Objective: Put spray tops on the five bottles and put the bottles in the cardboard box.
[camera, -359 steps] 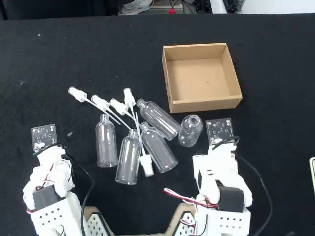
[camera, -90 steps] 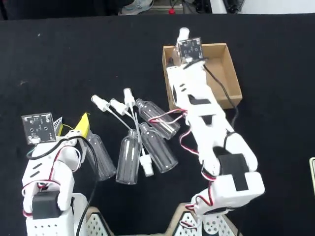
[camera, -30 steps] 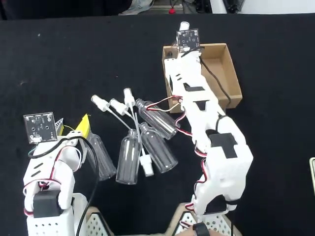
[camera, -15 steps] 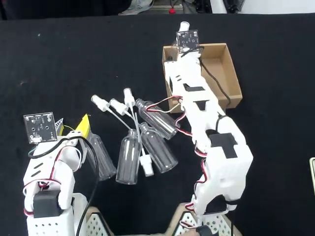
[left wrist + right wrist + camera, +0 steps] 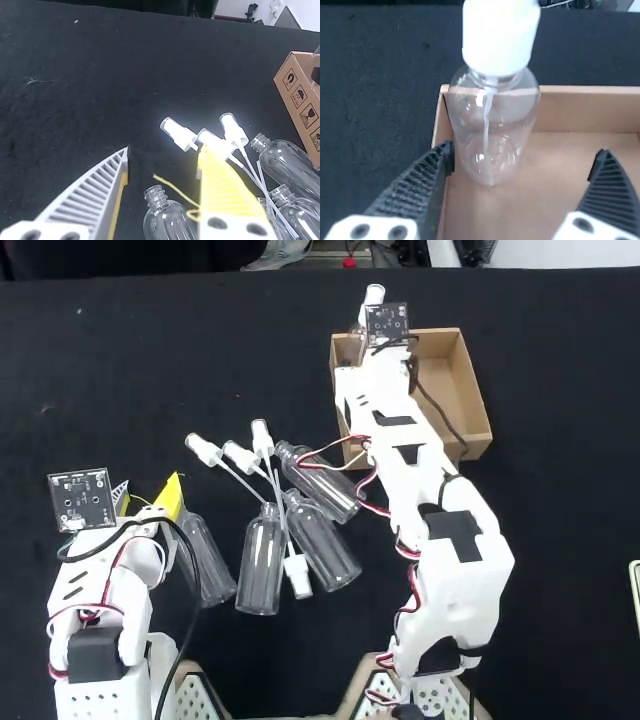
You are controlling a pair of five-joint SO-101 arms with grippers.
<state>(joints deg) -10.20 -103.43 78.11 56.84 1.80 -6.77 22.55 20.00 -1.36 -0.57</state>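
A clear bottle with a white spray top (image 5: 492, 125) stands upright in the far left corner of the cardboard box (image 5: 580, 110); its cap (image 5: 375, 292) pokes out past the right arm (image 5: 400, 440). My right gripper (image 5: 525, 150) is open, its fingers apart on either side and not touching the bottle. My left gripper (image 5: 164, 152) is open over the neck of an uncapped bottle (image 5: 159, 197) lying on the cloth. In the high view that gripper (image 5: 145, 495) is at the front left, over the bottle (image 5: 205, 560).
Three more uncapped bottles (image 5: 322, 540) lie in a cluster mid-table. Loose spray tops (image 5: 240, 455) with long tubes lie fanned out beside them, and one top (image 5: 298, 578) lies between two bottles. The box (image 5: 470, 390) stands at the back right. Black cloth covers the table.
Twelve seconds ago both arms were folded at the front and an uncapped bottle stood before the box. Since then the capped bottle reached the box corner; in the last second the right wrist shifted slightly.
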